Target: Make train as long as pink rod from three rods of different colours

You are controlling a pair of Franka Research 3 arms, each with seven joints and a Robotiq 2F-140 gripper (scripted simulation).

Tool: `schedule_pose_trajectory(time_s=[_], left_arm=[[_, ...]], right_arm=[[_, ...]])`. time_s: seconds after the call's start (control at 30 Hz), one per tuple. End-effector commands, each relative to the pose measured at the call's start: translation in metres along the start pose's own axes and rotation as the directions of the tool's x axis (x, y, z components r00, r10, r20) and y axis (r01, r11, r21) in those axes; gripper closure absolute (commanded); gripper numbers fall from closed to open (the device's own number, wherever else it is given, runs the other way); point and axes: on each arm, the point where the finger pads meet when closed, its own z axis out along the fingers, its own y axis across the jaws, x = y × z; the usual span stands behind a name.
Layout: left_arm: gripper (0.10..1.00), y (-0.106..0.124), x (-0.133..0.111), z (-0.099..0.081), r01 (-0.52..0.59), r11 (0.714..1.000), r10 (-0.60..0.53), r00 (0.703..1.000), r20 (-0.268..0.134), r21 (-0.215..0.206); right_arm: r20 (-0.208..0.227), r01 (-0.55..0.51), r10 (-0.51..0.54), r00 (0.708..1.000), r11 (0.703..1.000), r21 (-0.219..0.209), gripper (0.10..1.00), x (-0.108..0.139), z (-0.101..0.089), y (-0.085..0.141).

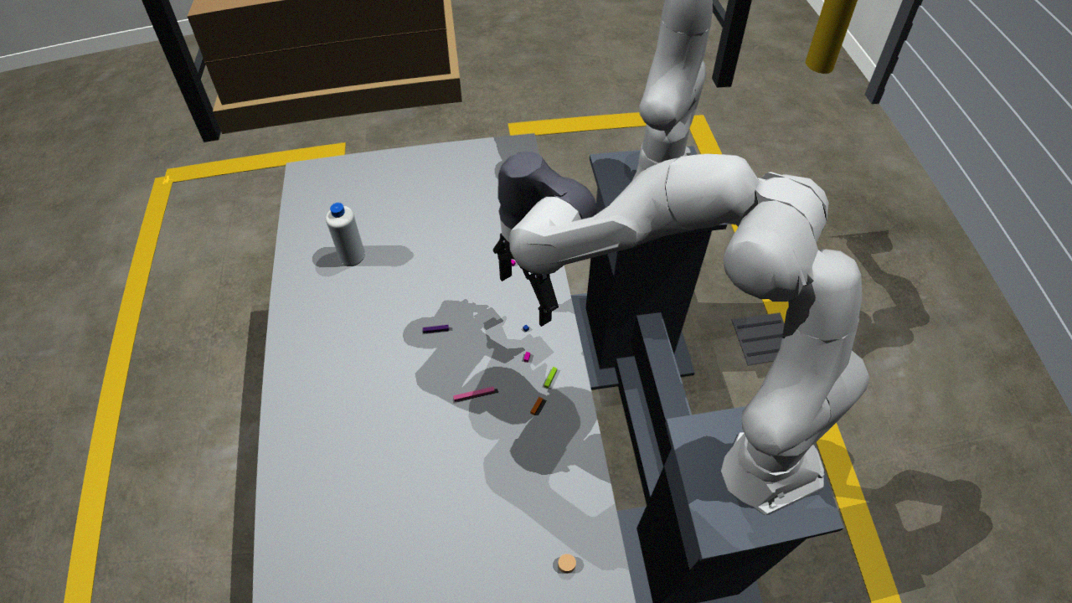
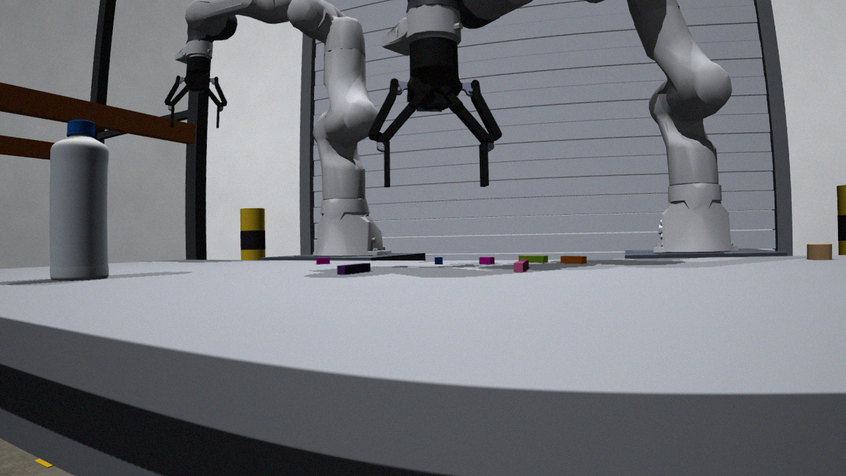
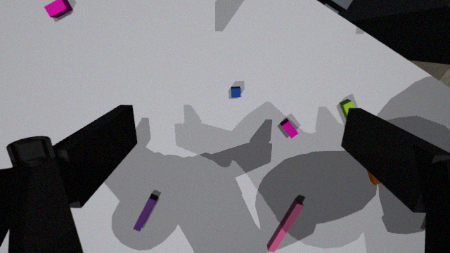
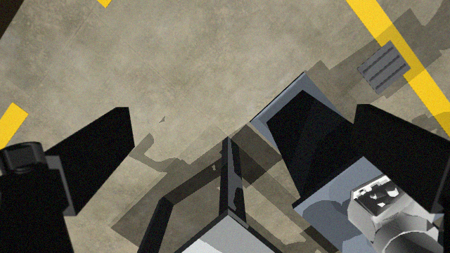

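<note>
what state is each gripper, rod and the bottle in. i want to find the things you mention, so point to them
left gripper [image 1: 524, 298] [image 2: 435, 186] [image 3: 239, 124]: open
right gripper [image 2: 195, 125] [image 4: 243, 124]: open
bottle [image 1: 347, 238] [image 2: 78, 207]: upright, capped
pink rod [image 1: 475, 394] [image 2: 520, 266] [image 3: 285, 226]: flat
purple rod [image 1: 435, 328] [image 2: 353, 268] [image 3: 145, 213]: flat
lime rod [image 1: 550, 377] [image 2: 533, 259] [image 3: 348, 106]: flat, apart
orange rod [image 1: 537, 405] [image 2: 573, 260] [image 3: 373, 178]: flat, apart
blue rod [image 1: 525, 327] [image 2: 438, 260] [image 3: 235, 92]: on table, apart
both magenta rods: flat, apart
</note>
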Motion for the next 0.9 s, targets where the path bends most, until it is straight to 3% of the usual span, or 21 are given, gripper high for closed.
schedule_pose_trajectory(time_s=[0.0, 0.27, 0.37, 0.43, 0.77, 0.83, 0.87], left_arm=[[0.098, 0.001, 0.000, -0.001, 0.004, 1.000, -0.004, 1.000, 0.002, -0.003], [0.098, 0.000, 0.000, -0.001, -0.003, 1.000, 0.003, 1.000, 0.002, -0.003], [0.098, -0.016, 0.002, -0.002, -0.082, 0.997, 0.082, 0.997, 0.010, -0.005], [0.098, -0.036, 0.006, -0.003, -0.189, 0.982, 0.190, 0.982, 0.018, -0.009], [0.098, -0.072, 0.017, -0.001, -0.382, 0.924, 0.383, 0.924, 0.025, -0.018], [0.098, -0.072, 0.017, -0.001, -0.382, 0.924, 0.383, 0.924, 0.025, -0.018], [0.098, -0.081, 0.020, -0.001, -0.428, 0.904, 0.428, 0.903, 0.026, -0.020]], right_arm=[[0.002, -0.006, 0.006, 1.000, 1.000, -0.002, 0.098, -0.001, 0.001, 0.000], [0.002, -0.006, 0.006, 1.000, 1.000, -0.002, 0.098, -0.001, 0.001, 0.000], [0.002, -0.006, 0.006, 1.000, 1.000, -0.002, 0.098, -0.001, 0.001, 0.000], [0.002, -0.006, 0.006, 1.000, 1.000, -0.002, 0.098, -0.001, 0.001, 0.000], [0.002, -0.006, 0.006, 1.000, 1.000, -0.002, 0.098, -0.001, 0.001, 0.000], [0.002, -0.006, 0.006, 1.000, 1.000, -0.002, 0.098, -0.001, 0.001, 0.000], [0.002, -0.006, 0.006, 1.000, 1.000, -0.002, 0.098, -0.001, 0.001, 0.000]])
